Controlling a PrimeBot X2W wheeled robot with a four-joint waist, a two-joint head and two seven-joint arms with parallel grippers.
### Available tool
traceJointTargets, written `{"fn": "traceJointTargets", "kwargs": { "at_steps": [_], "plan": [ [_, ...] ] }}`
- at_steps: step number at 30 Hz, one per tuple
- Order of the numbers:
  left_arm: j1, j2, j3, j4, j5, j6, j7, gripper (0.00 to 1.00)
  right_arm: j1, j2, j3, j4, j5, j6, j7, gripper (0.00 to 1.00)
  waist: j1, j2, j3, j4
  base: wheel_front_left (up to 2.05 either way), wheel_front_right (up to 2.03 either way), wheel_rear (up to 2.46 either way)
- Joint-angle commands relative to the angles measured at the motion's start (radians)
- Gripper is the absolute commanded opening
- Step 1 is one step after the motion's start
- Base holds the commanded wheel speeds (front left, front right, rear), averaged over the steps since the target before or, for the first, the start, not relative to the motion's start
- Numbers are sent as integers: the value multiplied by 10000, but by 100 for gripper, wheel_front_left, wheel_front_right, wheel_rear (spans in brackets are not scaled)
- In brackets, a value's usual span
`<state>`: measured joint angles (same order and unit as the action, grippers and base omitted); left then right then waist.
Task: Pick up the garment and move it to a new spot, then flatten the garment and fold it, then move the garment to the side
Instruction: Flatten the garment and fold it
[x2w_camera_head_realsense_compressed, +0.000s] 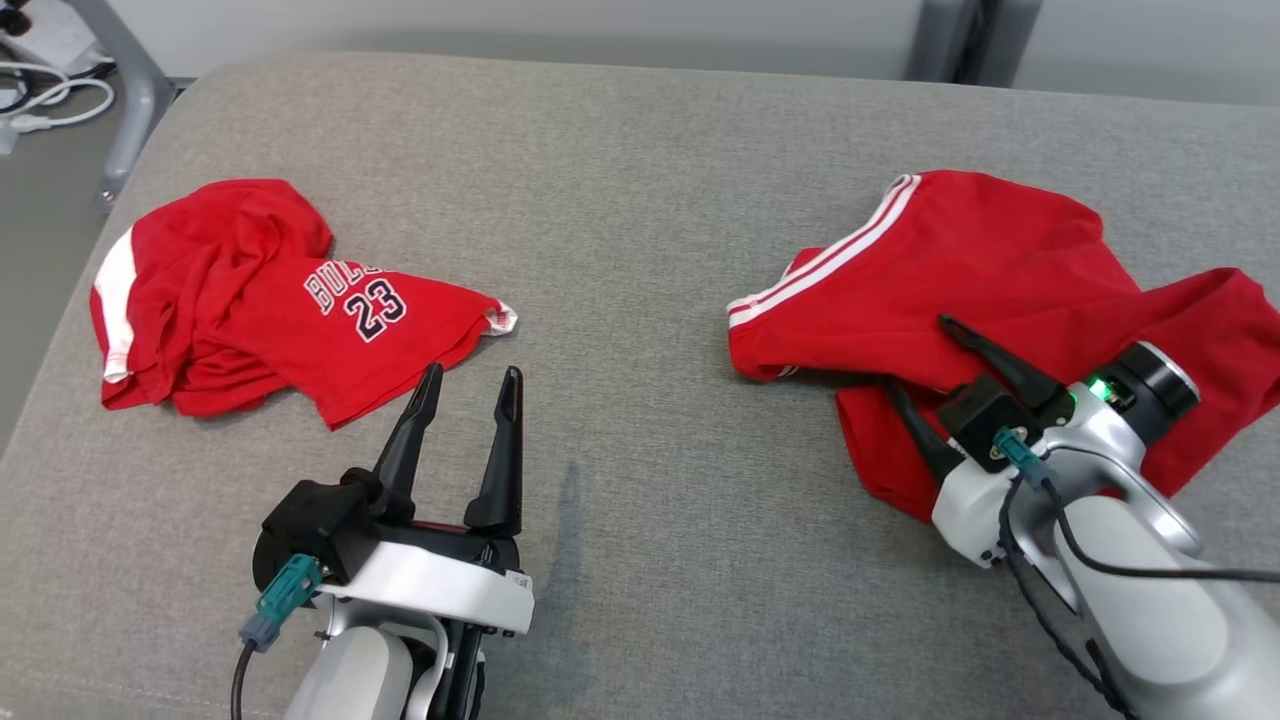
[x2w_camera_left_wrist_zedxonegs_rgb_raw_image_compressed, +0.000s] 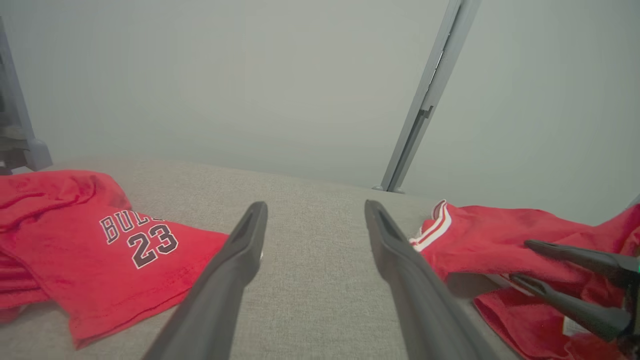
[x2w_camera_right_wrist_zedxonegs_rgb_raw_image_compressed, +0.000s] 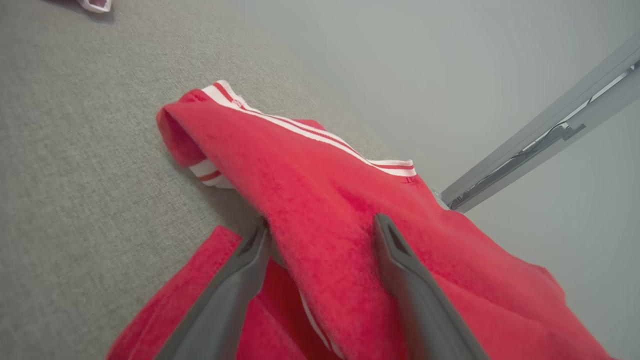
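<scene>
The head camera looked steeply down over the grey cushion. Both wrist cameras sat low, facing its far edge, sharing the striped garment.

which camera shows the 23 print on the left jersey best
Left wrist view: the 23 print sits large and close. Head view shows it smaller and tilted. Right wrist view catches perhaps a trimmed corner of that jersey.
</scene>
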<state>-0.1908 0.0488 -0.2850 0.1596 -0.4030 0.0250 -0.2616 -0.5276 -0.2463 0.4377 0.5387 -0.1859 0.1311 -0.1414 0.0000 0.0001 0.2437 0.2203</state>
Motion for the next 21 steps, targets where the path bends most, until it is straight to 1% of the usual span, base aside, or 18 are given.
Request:
{"fn": "traceJointTargets", "kwargs": {
  "at_steps": [1,2,3,9,12,15,16,21],
  "plan": [
    [-119,30,-9,9,-71,60,-38,100,-193,-42,-56,269,-69,-7,95,71,0,-1,19,150,0,0,0],
    [-119,31,-14,14,-80,67,-38,100,-256,-15,-69,413,-89,-7,145,7,0,-1,6,182,0,0,0],
    [-117,30,-25,16,-92,75,-38,100,-334,6,-97,516,-87,-7,116,0,0,-1,-10,212,0,0,0],
    [-27,31,19,59,-94,109,-38,100,-522,384,-226,791,408,-7,-329,0,0,-1,-176,227,0,0,0],
    [40,33,61,90,-42,98,-38,100,-593,688,-197,677,925,-7,-620,0,0,-1,-331,160,0,0,0],
    [134,33,113,118,15,75,-38,100,-693,1005,183,306,1557,-7,-847,0,0,-1,-522,40,0,0,0],
    [134,33,113,118,15,75,-38,100,-693,1005,183,306,1557,-7,-847,0,0,-1,-522,40,0,0,0],
    [223,34,182,181,134,15,-38,100,-1011,1327,1179,-802,3078,-7,-892,0,0,-1,-868,-124,0,0,0]
  ]
}}
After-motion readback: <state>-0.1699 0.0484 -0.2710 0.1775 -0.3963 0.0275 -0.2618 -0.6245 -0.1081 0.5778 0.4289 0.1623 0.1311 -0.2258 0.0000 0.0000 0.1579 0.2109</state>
